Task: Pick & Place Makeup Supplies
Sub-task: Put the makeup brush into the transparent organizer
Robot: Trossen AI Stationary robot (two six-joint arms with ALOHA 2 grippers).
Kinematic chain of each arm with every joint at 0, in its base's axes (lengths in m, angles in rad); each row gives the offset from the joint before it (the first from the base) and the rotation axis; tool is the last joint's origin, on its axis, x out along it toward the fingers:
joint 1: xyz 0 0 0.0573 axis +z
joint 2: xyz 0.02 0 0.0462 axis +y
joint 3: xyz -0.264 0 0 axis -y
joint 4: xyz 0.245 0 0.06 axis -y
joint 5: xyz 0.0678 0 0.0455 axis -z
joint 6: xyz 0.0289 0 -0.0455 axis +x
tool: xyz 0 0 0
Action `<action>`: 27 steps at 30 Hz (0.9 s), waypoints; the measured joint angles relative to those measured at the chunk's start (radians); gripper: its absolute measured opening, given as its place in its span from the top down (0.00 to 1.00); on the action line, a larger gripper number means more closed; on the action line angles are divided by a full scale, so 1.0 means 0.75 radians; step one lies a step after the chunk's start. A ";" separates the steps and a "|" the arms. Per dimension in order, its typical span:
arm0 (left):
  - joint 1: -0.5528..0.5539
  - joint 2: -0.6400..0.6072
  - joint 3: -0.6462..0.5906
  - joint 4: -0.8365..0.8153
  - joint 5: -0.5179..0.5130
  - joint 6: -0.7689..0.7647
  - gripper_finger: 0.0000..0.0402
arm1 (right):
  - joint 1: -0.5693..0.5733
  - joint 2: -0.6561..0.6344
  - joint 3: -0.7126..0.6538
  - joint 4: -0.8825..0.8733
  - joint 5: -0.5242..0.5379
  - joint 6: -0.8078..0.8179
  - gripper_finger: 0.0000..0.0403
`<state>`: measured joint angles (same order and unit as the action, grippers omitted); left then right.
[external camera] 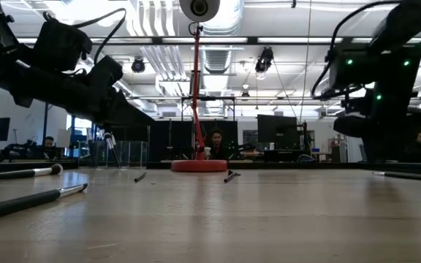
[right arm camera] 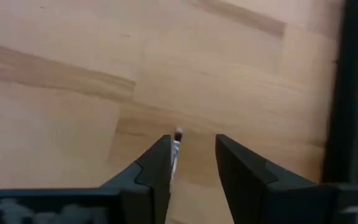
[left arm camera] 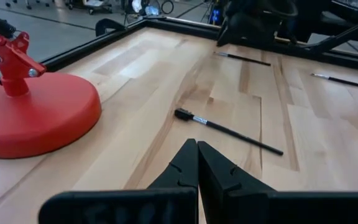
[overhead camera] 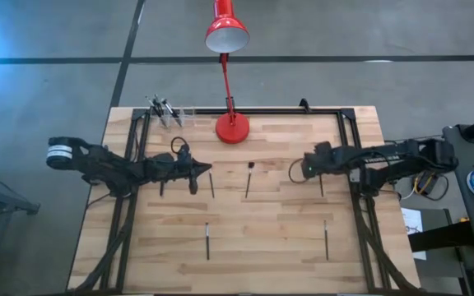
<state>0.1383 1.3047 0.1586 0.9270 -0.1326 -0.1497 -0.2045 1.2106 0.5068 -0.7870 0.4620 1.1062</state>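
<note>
Thin dark makeup sticks lie flat and scattered on the wooden table: one at the middle, one beside my left gripper, two nearer the front. My left gripper is shut above the table, pointing at the middle brush. My right gripper is open, low over the boards, with a thin stick between its fingers. Part of another stick shows under the left arm. My right gripper stands with its fingers on either side of a thin stick's end. The stick runs close along the inner side of one finger. Whether it touches that finger, I cannot tell.
The red desk lamp's base stands at the far middle of the table, its shade beyond the edge. A clear holder with several sticks stands at the far left corner. A black frame borders the table.
</note>
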 joint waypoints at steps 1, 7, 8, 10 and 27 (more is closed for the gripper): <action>0.000 0.003 0.001 0.003 0.000 0.000 1.00 | -0.037 0.000 -0.013 0.041 -0.026 -0.043 0.69; 0.000 0.014 0.004 0.002 0.000 0.000 1.00 | -0.173 0.001 -0.057 0.121 -0.112 -0.160 0.71; 0.000 0.014 0.004 0.000 0.000 0.000 1.00 | -0.179 0.001 -0.060 0.122 -0.122 -0.161 0.72; 0.000 0.014 0.004 0.001 0.000 0.000 1.00 | -0.182 0.001 -0.065 0.126 -0.140 -0.164 0.73; 0.000 0.014 0.004 0.000 0.001 -0.028 1.00 | -0.181 -0.001 -0.113 0.242 -0.201 -0.205 0.88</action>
<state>0.1383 1.3151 0.1616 0.9272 -0.1322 -0.1705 -0.3405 1.2102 0.4221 -0.6056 0.3114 0.9523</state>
